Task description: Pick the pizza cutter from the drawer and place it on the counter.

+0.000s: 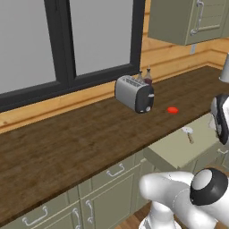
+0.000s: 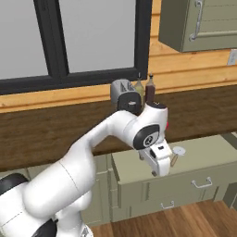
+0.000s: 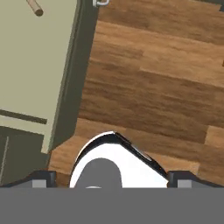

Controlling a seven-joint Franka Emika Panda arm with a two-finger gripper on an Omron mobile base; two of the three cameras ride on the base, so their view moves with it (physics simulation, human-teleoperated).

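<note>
The pizza cutter [image 1: 188, 133] lies inside the open drawer [image 1: 172, 150], its pale round wheel [image 2: 178, 151] toward the counter and its tan handle [image 2: 173, 160] toward the drawer front. In the hand view just the handle's end [image 3: 35, 8] shows at the top left, on the drawer's beige inside [image 3: 30, 65]. My gripper [image 2: 156, 172] hangs over the drawer's front edge, just left of the cutter, pointing down at the floor. Its two dark fingertips [image 3: 41, 177] stand far apart and hold nothing, so it is open. The dark wood counter [image 1: 80, 134] runs behind the drawer.
A silver toaster [image 1: 134, 94] and two bottles [image 1: 147, 76] stand on the counter under the window. A small flat red disc [image 1: 172, 110] lies right of the toaster. Sage cabinet fronts [image 1: 107, 197] sit below the counter, and wooden floor [image 3: 153, 87] lies under the hand.
</note>
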